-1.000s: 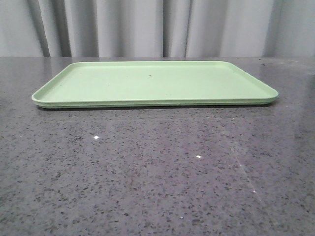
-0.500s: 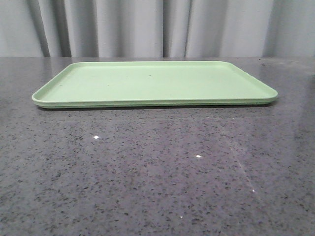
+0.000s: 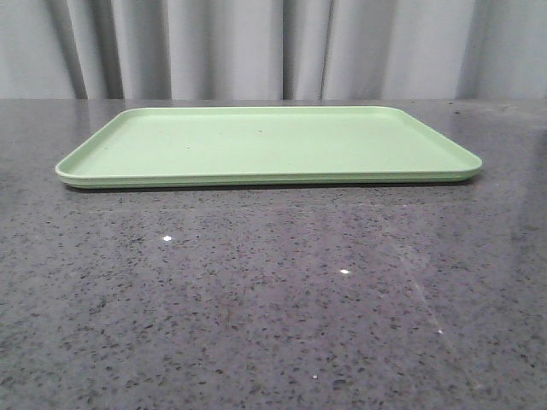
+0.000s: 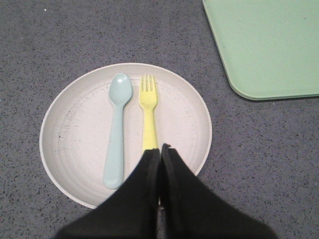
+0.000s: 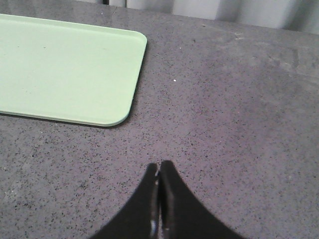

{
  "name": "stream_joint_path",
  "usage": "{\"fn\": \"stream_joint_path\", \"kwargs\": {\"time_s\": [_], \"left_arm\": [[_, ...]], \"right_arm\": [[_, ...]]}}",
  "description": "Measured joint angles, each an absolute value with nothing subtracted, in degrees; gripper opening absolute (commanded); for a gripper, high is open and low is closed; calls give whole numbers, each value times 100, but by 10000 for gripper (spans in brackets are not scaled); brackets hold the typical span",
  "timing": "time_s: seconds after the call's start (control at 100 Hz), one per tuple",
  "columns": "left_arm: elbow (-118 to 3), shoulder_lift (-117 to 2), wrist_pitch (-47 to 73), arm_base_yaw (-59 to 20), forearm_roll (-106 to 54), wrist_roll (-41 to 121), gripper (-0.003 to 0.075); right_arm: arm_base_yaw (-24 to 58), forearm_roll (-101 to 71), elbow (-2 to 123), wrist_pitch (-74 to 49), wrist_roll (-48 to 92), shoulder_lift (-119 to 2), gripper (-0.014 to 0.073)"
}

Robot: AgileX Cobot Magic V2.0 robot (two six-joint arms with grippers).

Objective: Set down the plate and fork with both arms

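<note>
Both grippers hang above the dark speckled table (image 3: 273, 307) with their black fingers pressed together and nothing between them. Seen from its own wrist camera, the left gripper (image 4: 160, 149) hovers over the near edge of the plate (image 4: 75, 124), its fingertips hiding the tail end of the fork's handle; whether they touch it cannot be told. The right gripper (image 5: 159, 169), likewise closed, is over bare tabletop, apart from a rounded corner of the tray (image 5: 65, 69).

Across the far half of the table in the front view lies the flat light-green tray (image 3: 265, 143), with grey curtains (image 3: 273, 47) behind it; neither arm nor plate shows in that view.

On the table just beside a corner of the tray, but not touching it, sits the round cream-white plate. Two utensils lie on it side by side and parallel, heads pointing away from the gripper: a pale blue-green spoon (image 4: 116, 129) and the smaller bright yellow fork (image 4: 148, 112), close together without touching, the fork on the side nearer the tray.
</note>
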State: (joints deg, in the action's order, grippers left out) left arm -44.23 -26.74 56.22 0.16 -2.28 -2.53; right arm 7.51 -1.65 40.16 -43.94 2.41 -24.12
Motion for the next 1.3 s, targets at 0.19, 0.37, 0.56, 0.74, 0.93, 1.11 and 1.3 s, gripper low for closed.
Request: {"fn": "stream_joint_path", "kwargs": {"time_s": [0.19,0.37,0.56,0.74,0.93,1.11,1.3], "left_arm": [[-4425,-2674,5622,16,-238,-253,64],[-4425,-2674,5622,16,-238,-253,468],[-4425,-2674,5622,16,-238,-253,629],[-4425,-2674,5635,16,-227,-253,626],[-4435,-2767,5908,16,61,-253,627],[-4435,-2947,5904,16,670,-253,626],[-4435,-3227,5633,16,1059,-462,626]], "right_arm": [[751,-170,4016,-4408,241,-2422,-102],[751,-179,4016,-4424,241,-2422,142],[751,-179,4016,-4424,241,-2422,448],[751,-179,4016,-4434,241,-2422,458],[751,-184,4016,-4434,241,-2422,458],[751,-184,4016,-4434,241,-2422,458],[751,-184,4016,-4434,241,-2422,458]]}}
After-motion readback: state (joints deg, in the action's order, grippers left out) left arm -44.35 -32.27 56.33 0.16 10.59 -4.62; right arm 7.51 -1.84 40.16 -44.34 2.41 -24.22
